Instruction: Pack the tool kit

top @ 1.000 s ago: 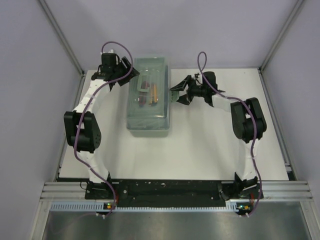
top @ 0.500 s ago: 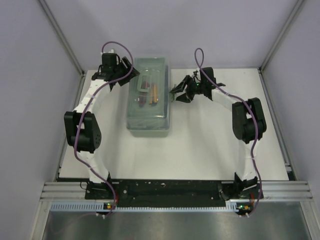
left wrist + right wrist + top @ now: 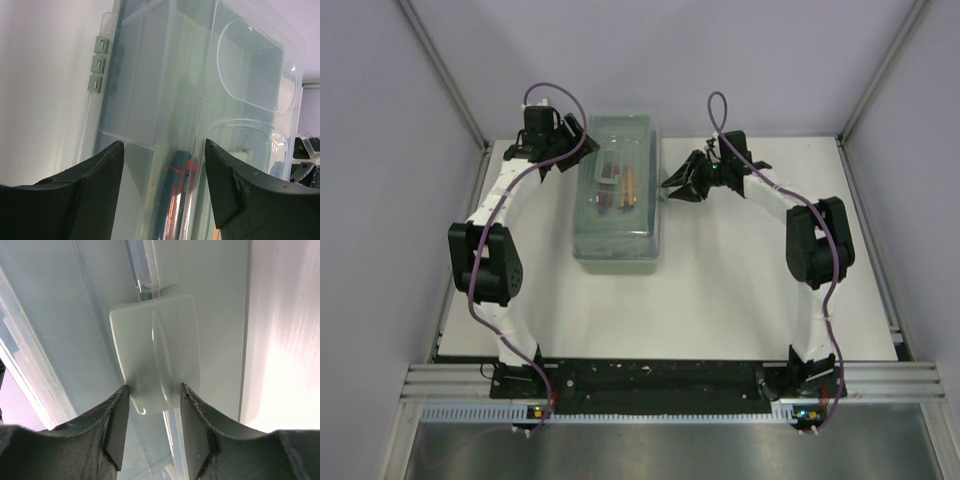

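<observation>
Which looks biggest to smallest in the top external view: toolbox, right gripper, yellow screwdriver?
1. toolbox, by far the largest.
2. right gripper, bulkier, though it may sit nearer the camera.
3. yellow screwdriver, a thin sliver seen through the lid.

1. The left arm [image 3: 492, 212] and right arm [image 3: 817, 240] are each built of white links joined by bulky black joint housings.
2. A purple cable [image 3: 556, 92] is run along the left arm, and a second purple cable [image 3: 718, 104] along the right.
3. The left base [image 3: 515, 378] and right base [image 3: 800, 378] are black.
4. The fingers [image 3: 95, 172] are seen as matte black wedges with faintly scuffed edges.
</observation>
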